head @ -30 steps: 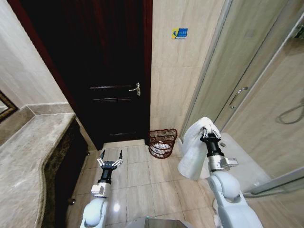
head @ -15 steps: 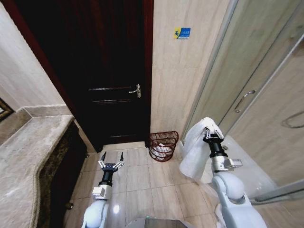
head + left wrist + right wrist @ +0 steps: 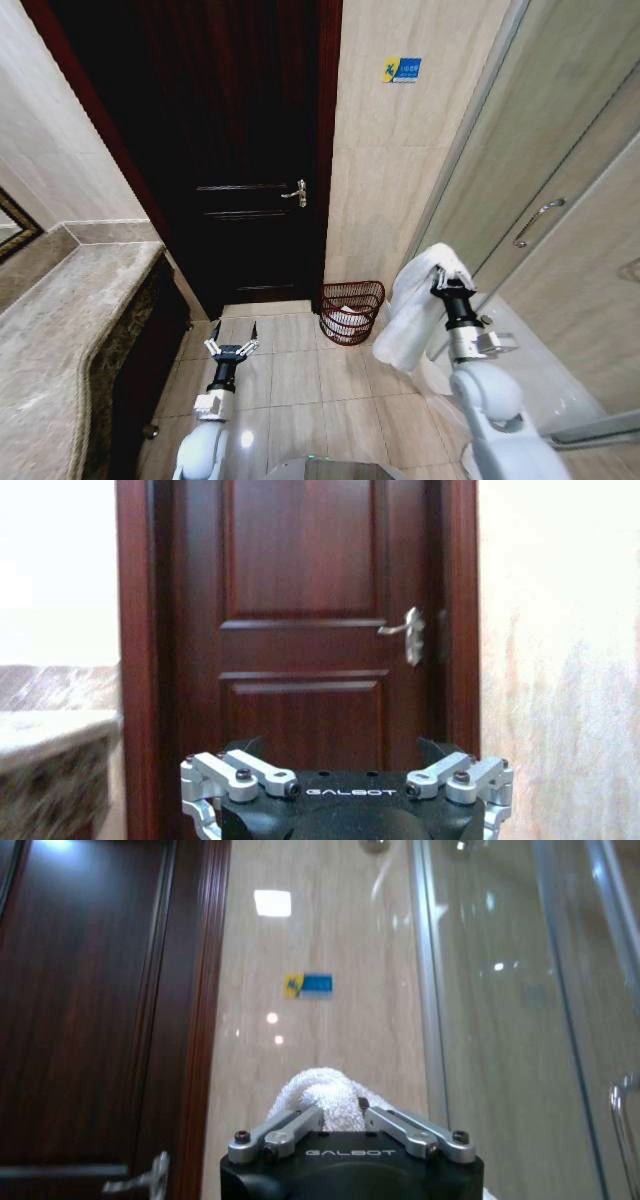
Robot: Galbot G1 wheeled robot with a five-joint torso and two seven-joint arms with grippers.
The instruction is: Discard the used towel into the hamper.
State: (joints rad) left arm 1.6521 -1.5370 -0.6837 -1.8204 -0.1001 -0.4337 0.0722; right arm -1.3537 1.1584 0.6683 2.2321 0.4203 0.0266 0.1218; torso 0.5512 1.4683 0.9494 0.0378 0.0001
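Note:
A white towel (image 3: 415,305) hangs from my right gripper (image 3: 447,277), which is shut on its top fold at the right of the head view. The right wrist view shows the towel (image 3: 318,1096) bunched between the closed fingers. The hamper (image 3: 351,310), a dark red-brown openwork basket with something white inside, stands on the tiled floor by the wall, just left of and beyond the hanging towel. My left gripper (image 3: 232,334) is held at about counter height at the left, open and empty, pointing at the door.
A dark wooden door (image 3: 240,150) with a metal handle (image 3: 297,194) is straight ahead. A stone counter (image 3: 60,340) runs along the left. A glass shower enclosure (image 3: 560,230) fills the right side. Open tiled floor (image 3: 300,375) lies between my arms.
The whole head view has shifted, so the camera moved; the door and hamper sit slightly more to the right. My right gripper has risen a little and my left has sunk slightly, the towel still gripped.

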